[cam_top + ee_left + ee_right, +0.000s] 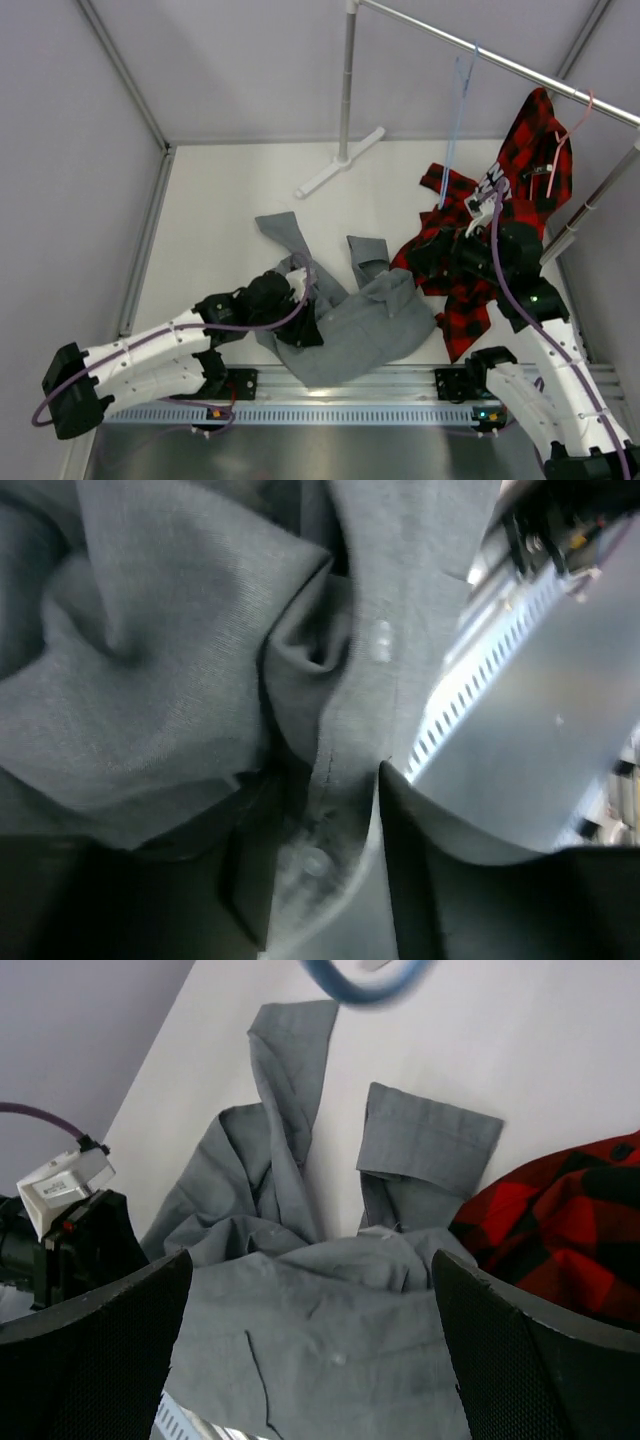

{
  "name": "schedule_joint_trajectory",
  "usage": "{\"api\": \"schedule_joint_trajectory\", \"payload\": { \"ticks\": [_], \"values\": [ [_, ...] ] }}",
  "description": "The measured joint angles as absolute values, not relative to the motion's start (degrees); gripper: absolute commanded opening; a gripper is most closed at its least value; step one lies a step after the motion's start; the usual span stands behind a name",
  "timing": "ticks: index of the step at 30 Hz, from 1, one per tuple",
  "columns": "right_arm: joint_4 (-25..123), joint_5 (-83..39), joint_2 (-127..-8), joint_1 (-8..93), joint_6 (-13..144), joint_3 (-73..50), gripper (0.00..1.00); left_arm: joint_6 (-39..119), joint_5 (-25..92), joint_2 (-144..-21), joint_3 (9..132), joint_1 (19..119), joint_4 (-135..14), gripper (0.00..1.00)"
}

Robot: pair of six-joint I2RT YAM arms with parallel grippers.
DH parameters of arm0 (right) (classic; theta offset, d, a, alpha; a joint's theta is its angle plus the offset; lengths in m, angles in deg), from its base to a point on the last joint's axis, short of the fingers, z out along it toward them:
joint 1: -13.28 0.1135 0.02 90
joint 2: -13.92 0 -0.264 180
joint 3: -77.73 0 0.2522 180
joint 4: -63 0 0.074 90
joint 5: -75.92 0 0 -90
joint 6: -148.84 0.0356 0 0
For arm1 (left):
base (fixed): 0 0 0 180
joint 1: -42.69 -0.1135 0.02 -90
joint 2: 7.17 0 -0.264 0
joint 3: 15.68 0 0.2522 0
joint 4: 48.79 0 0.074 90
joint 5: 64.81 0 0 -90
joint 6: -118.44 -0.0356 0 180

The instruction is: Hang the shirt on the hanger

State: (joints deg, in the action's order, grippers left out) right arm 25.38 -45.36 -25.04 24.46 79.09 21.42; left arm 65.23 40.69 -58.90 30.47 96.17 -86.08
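By my reading, none of the hanging is done yet. The shirt (370,325) lies crumpled on the bench (220,210) at its near edge, well apart from the hanger (452,150), which dangles bare from the rail (520,70). My left hand (303,300) is down in the cloth with the button strip between its fingers; I cannot tell whether it pinches. My right hand (310,1260) hovers above the shirt, spread wide and empty. Lifting, opening and threading are all left to do.

Plaid shirt (535,140) hangs on pink hanger (570,128) from rail (420,25)
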Motion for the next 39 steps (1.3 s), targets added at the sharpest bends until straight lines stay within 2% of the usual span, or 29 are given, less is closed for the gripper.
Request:
{"api": "schedule_joint_trajectory", "payload": {
  "ticks": [1,3,7,11,16,18,24,25,26,27,30,31,32,36,39],
  "values": [
    [26.0,-45.9,-25.1,24.5,79.6,22.8,0.99,66.0,41.9,-57.5,28.7,97.8,-86.1,0.57],
    [27.4,-47.6,-25.4,24.6,80.8,26.6,0.99,67.6,43.4,-54.5,26.4,99.3,-86.1,0.6],
    [28.7,-48.8,-28.2,25.4,82.5,31.8,1.0,68.8,40.8,-48.6,26.0,99.8,-86.2,0.59],
    [29.7,-47.0,-32.8,27.2,83.1,33.2,0.99,68.9,29.7,-46.4,31.2,99.8,-90.7,0.6],
    [30.4,-39.0,-37.3,32.2,83.1,33.2,0.98,67.9,18.2,-47.9,38.9,99.8,-93.6,0.61],
    [31.4,-35.9,-38.2,33.0,83.9,33.6,0.95,67.5,15.7,-48.2,40.0,99.8,-93.9,0.6],
    [37.9,-29.7,-40.8,34.3,88.3,38.4,0.94,67.5,12.9,-50.1,39.7,99.8,-95.2,0.61],
    [38.5,-29.1,-41.6,34.9,89.0,39.0,0.91,67.5,12.8,-50.1,39.5,99.8,-95.5,0.61],
    [39.0,-28.3,-42.4,35.9,89.6,39.3,0.82,67.5,12.6,-50.1,39.2,99.8,-95.8,0.61],
    [39.5,-27.8,-43.2,36.9,89.9,39.4,0.54,67.5,12.4,-50.0,39.0,99.8,-96.2,0.61],
    [41.4,-26.7,-45.1,40.5,91.3,39.4,0.13,67.5,11.7,-48.9,38.7,99.8,-96.7,0.61],
    [41.7,-26.2,-45.0,41.6,91.7,39.4,0.05,67.5,11.3,-48.2,38.7,99.8,-96.8,0.62],
    [42.1,-25.6,-44.5,42.7,92.4,39.4,0.01,67.4,10.7,-47.4,38.7,99.8,-96.8,0.62],
    [41.7,-22.7,-39.6,44.8,91.6,37.9,0.0,67.3,8.3,-45.1,38.7,99.8,-96.8,0.65],
    [40.6,-22.1,-35.9,45.3,88.3,33.0,0.0,66.5,5.8,-45.6,39.2,99.8,-96.8,0.73]
  ]
}}
